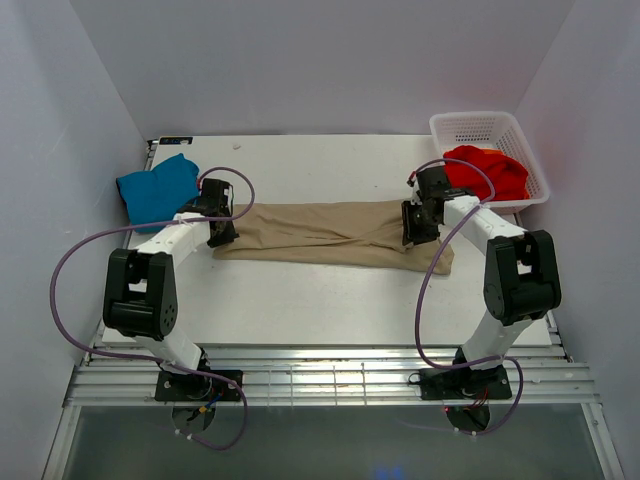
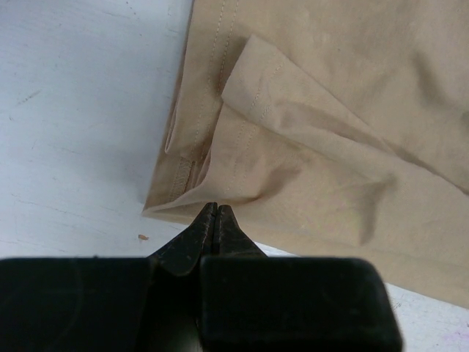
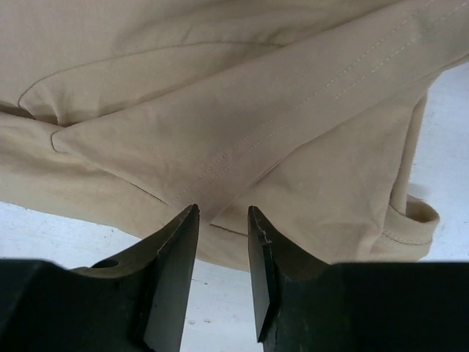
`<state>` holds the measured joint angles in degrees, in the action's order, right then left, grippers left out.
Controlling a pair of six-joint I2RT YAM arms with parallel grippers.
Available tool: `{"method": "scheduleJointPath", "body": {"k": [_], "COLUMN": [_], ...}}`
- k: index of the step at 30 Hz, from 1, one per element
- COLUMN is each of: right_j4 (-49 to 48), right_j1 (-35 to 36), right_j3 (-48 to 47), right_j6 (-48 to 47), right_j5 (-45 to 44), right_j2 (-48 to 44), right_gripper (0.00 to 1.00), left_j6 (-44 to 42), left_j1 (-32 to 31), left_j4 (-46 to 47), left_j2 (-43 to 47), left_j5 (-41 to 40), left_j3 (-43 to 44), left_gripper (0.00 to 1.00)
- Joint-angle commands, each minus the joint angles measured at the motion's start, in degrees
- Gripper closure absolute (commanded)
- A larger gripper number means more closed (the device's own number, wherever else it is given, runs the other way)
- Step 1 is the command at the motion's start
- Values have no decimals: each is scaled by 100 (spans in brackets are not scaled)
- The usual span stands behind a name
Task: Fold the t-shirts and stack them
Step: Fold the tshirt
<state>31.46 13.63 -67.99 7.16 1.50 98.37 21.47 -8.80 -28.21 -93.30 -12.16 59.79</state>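
though flat, tan t-shirt point(image 1: 320, 232) beneath right gripper point(image 3: 222, 210)

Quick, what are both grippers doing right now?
Left gripper: closed, tips at the edge of the tan shirt; a pinch cannot be told.
Right gripper: open at the tan shirt, holding nothing.

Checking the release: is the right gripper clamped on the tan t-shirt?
No, the right gripper has its jaws standing apart, with the tan t-shirt lying flat beyond them.
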Motion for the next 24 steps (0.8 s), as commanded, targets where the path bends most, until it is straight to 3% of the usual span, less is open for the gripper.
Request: {"method": "scheduleJointPath", "body": {"k": [1,9,16,17,21,24], "right_j4": [-158,-211,-263,-263,-237,-237], "right_j1": [43,114,193,210,246,263], "right_j3": [136,312,233,216,128,93], "right_j6": [-30,101,163,163,163,172], "right_j5": [280,474,527,527,492,466], "right_j2": [16,-19,86,104,148,156], "right_gripper": [59,59,60,62,90,92], "left_j6": [-47,85,67,94,330,366], "left_j1": [1,-34,-1069,-1158,-1615,-1949], "left_j4": [70,245,930,1044,1238,1361], "left_j2": [13,100,295,251,-4,-109], "left_j5": [91,495,1058,1093,1208,1383], "left_j3": [130,94,226,252,393,419], "left_gripper": [92,97,100,100,100,100]}}
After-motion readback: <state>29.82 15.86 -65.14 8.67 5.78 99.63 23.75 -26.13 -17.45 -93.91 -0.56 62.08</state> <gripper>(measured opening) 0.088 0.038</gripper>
